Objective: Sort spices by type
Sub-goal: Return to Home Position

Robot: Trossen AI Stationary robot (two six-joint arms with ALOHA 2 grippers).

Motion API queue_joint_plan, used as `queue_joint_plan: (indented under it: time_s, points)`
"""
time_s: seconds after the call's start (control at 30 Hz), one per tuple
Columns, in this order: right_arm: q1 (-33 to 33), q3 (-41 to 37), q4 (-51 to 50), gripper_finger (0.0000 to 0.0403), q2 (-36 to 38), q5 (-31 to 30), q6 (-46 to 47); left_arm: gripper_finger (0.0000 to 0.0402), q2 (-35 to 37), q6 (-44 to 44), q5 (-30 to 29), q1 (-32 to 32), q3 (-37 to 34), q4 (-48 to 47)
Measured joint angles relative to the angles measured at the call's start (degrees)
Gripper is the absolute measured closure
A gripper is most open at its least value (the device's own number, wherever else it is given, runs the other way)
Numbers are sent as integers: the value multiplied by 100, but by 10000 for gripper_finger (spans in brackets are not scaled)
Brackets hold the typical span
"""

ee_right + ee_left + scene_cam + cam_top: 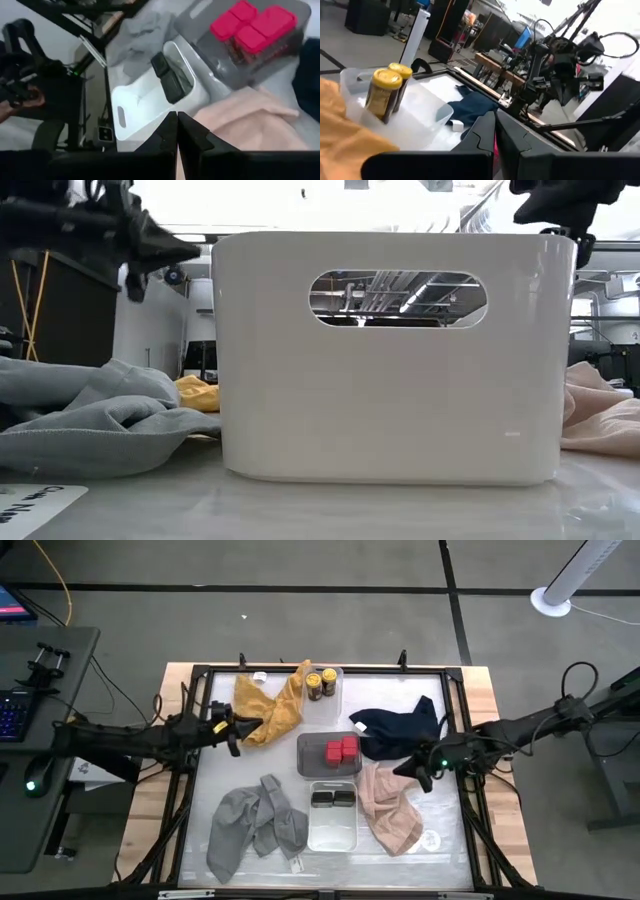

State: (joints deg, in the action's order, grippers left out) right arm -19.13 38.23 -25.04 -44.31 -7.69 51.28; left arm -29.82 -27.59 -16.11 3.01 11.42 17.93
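Two flat black tins (333, 798) are sitting side by side in the white plastic bin (333, 835), at its end nearest the grey rectangular tray (311, 764), toward the front of the table (250, 772). Red boxy tins (341, 750) are lying bunched together in that grey tray. Two dark round jars with yellow lids (320, 683) are standing upright in the clear tray (338, 672) at the back. Each type is occupying its own container, so sorting is looking finished.

The right hand (421, 776) is hanging over the crumpled pink cloth (392, 818), near the bin, fingers pressed together and carrying nothing. The left hand (233, 732) is hovering at the edge of the yellow cloth (268, 705), likewise closed up and empty.

All the spices are lying between the two hands, toward table centre from each. The black tins are lying nearer the right hand, the jars nearer the left. Judging from that, pulling each arm outward to its own side is likely requiring no pass over any container.
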Motion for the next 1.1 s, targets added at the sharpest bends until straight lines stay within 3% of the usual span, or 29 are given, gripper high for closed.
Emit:
queue_joint_plan:
  time_s: [0.3, 0.37, 0.57, 0.77, 0.93, 1.1]
  points:
    - [245, 189, -65, 402, -157, 126, 304, 401, 1321, -145, -8, 0, -1038, 7]
    - [255, 189, -70, 402, -125, 129, 377, 401, 1524, -272, -38, -2, -1078, -348]
    - [249, 189, -139, 403, -95, 145, 289, 401, 1831, -159, -49, -2, -1075, -516]
    - [249, 67, -595, 403, 3, 563, 86, 401, 1831, -460, 106, -2, -1075, -519]
    - [251, -443, -601, 403, 583, 753, -155, 401, 1824, -477, 113, -2, -1075, -548]
    - [251, -1233, -604, 403, 1834, 800, -279, 401, 1822, -477, 115, -2, -1075, -625]
